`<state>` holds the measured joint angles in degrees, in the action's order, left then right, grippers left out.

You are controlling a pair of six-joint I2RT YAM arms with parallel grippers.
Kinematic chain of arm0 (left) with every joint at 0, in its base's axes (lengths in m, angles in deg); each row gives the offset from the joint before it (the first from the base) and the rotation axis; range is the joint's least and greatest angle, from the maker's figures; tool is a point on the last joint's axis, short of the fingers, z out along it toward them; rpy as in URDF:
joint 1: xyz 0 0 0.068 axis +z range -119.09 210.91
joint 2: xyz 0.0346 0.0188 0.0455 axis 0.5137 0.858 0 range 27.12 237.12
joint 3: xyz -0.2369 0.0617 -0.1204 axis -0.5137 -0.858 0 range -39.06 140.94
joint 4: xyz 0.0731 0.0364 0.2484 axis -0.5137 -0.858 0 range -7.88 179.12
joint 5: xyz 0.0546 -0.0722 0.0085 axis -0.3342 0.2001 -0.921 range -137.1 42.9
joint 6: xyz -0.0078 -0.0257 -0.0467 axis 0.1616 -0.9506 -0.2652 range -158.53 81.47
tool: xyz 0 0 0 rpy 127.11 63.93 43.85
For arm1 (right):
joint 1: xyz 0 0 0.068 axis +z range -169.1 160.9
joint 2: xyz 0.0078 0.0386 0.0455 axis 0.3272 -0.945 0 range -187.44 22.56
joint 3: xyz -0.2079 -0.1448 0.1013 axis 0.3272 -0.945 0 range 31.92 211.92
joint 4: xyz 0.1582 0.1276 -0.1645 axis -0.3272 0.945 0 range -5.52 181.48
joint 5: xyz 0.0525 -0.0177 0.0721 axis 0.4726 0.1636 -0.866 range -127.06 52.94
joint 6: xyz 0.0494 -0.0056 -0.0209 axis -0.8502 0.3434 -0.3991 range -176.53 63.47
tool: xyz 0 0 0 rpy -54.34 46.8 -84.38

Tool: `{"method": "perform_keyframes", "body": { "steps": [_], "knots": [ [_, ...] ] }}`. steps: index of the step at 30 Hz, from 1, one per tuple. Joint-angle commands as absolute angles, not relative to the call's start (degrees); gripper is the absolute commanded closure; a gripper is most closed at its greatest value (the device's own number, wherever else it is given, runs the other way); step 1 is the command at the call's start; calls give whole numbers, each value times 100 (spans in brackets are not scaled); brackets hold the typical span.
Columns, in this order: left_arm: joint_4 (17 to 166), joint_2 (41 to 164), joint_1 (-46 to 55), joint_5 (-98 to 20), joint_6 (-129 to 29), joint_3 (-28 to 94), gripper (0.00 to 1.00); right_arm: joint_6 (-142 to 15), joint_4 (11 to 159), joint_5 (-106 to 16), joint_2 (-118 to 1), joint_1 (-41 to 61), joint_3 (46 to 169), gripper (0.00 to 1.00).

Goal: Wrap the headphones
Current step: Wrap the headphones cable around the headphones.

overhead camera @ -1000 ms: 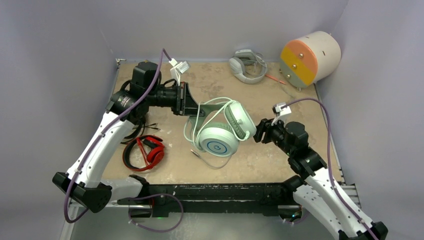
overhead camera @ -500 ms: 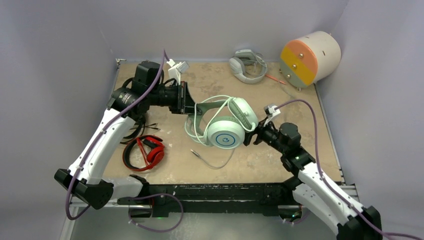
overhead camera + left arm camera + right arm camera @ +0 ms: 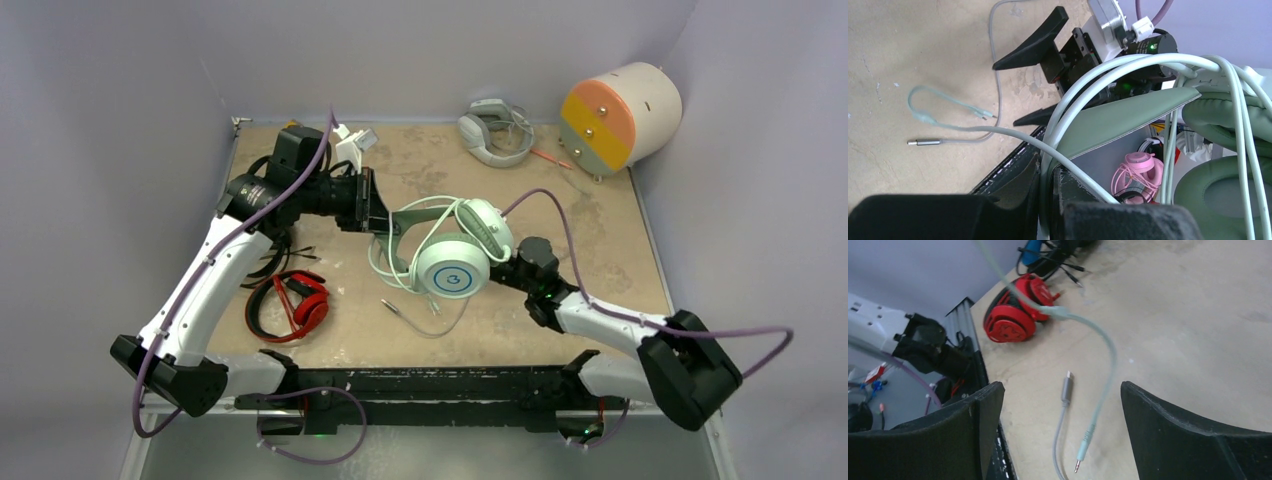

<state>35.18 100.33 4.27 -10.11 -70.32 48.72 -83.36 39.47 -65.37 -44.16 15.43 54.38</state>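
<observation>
the pale mint-green and white over-ear headset (image 3: 450, 268) has a blue ring on one cup. the second plastic headset (image 3: 305, 305) is red and black, the worktop (image 3: 610, 250) mottled tan.

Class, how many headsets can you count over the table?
4: mint-green headset, centre; red-and-black headset, near left; grey-white headset, far edge; black headset, mostly hidden beneath the left arm.

Left end effector (image 3: 1045, 180) gripping mint headphones (image 3: 1118, 120) by headband, plugs (image 3: 923, 142) on table (image 3: 908, 50)
</observation>
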Motion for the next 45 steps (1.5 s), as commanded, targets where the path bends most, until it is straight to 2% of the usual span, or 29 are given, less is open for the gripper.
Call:
{"method": "perform_keyframes", "body": {
  "steps": [1,5,13,21,23,24,29,31,37,41,45],
  "knots": [
    [3718,9893,445,-730,-7159,5085,100,-8079,2391,-6890,-5031,1788,5941,14],
    [3685,9867,445,-709,-7178,5093,100,-8285,1355,-7099,-5679,1826,6128,17],
    [3706,9859,444,-619,-7239,5081,100,-8476,-243,-7143,-6910,2010,6621,17],
    [3726,9849,437,-573,-7263,5079,100,-8722,-400,-7464,-7686,2404,7532,19],
    [3741,9837,436,-549,-7279,5078,100,-8852,-523,-7435,-7836,2423,7655,25],
    [3751,9832,436,-530,-7285,5076,100,-8931,-606,-7425,-7909,2423,7716,31],
    [3707,9728,428,-524,-7208,5032,100,-9027,-456,-7140,-7850,2276,7641,84],
    [3612,9672,406,-537,-7074,5003,100,-9263,-386,-7116,-7712,2048,7583,100],
    [3472,9387,201,-924,-6784,4581,100,-10074,-455,-7292,-7318,932,7285,100],
    [3472,9324,-80,-1571,-6829,4109,100,-9753,799,-7342,-6799,527,7404,100],
    [3775,9334,-788,-2070,-7001,3666,100,-9462,1588,-7375,-6455,252,7568,100]
  ]
}}
